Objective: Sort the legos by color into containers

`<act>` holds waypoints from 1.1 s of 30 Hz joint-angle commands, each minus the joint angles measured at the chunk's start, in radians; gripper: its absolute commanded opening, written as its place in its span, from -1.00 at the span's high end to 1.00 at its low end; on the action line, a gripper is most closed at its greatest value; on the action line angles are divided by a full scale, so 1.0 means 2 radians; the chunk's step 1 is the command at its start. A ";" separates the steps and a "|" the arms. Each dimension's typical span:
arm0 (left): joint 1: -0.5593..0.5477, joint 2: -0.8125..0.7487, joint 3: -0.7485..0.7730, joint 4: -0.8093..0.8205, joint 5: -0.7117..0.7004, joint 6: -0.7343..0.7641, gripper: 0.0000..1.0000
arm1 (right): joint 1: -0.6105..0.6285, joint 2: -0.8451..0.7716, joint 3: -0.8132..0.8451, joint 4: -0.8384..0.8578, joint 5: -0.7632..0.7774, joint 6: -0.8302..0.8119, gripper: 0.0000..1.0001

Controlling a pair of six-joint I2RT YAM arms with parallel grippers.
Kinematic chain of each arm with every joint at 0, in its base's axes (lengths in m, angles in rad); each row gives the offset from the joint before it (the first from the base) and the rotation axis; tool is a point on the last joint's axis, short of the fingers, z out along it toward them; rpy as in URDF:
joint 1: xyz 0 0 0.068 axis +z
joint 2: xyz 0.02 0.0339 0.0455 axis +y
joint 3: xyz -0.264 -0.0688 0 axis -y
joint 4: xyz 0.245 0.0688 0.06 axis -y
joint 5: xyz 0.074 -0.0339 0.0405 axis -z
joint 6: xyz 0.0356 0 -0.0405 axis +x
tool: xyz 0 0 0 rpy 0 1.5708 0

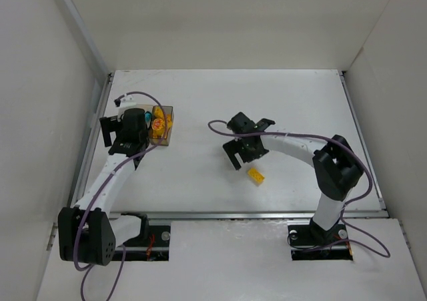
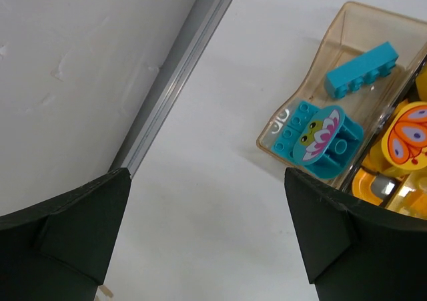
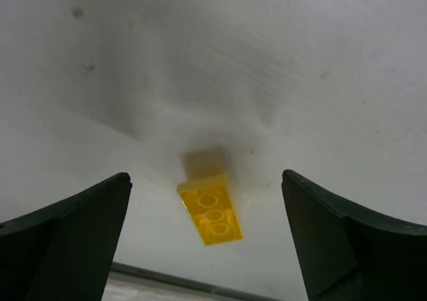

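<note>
The two joined containers point(image 1: 167, 139) stand at the table's left. In the left wrist view the tan-clear container point(image 2: 313, 57) holds a cyan brick point(image 2: 361, 67) and a cyan piece with a printed round tile point(image 2: 321, 139). The box beside it point(image 2: 383, 155) holds orange and yellow legos point(image 2: 405, 135). My left gripper point(image 2: 207, 171) is open over bare table just beside the tan box, seen from above as the left gripper point(image 1: 123, 141). A yellow brick point(image 3: 211, 209) lies studs-down on the table. My right gripper point(image 3: 205, 174) is open above it, a finger on either side; from above, the right gripper point(image 1: 245, 155) is just up-left of the yellow brick point(image 1: 255, 175).
A metal rail point(image 2: 173, 91) and the white side wall point(image 2: 73, 67) run close by the left gripper. Another rail point(image 1: 253, 215) borders the table's near edge, just beyond the yellow brick. Cables loop off both arms.
</note>
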 commanded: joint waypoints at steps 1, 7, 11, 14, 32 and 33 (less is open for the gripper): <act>-0.012 -0.027 -0.020 0.017 -0.027 0.013 -0.99 | -0.001 -0.018 -0.005 -0.036 0.001 0.006 -1.00; -0.016 -0.052 -0.041 0.023 -0.031 0.018 -0.99 | -0.001 -0.008 -0.045 -0.041 -0.004 0.011 -1.00; -0.016 -0.064 -0.050 0.027 -0.041 0.023 -0.99 | 0.004 -0.008 -0.062 -0.036 -0.017 0.017 -0.87; -0.016 -0.069 -0.057 0.032 -0.041 0.027 -0.99 | 0.004 0.009 -0.062 -0.029 -0.022 0.012 -0.72; -0.025 -0.079 -0.066 0.037 -0.046 0.018 -0.99 | 0.010 0.070 0.209 0.147 -0.136 0.070 1.00; -0.025 -0.085 -0.066 0.037 -0.051 0.018 -0.99 | 0.010 0.084 0.227 0.228 -0.154 0.093 1.00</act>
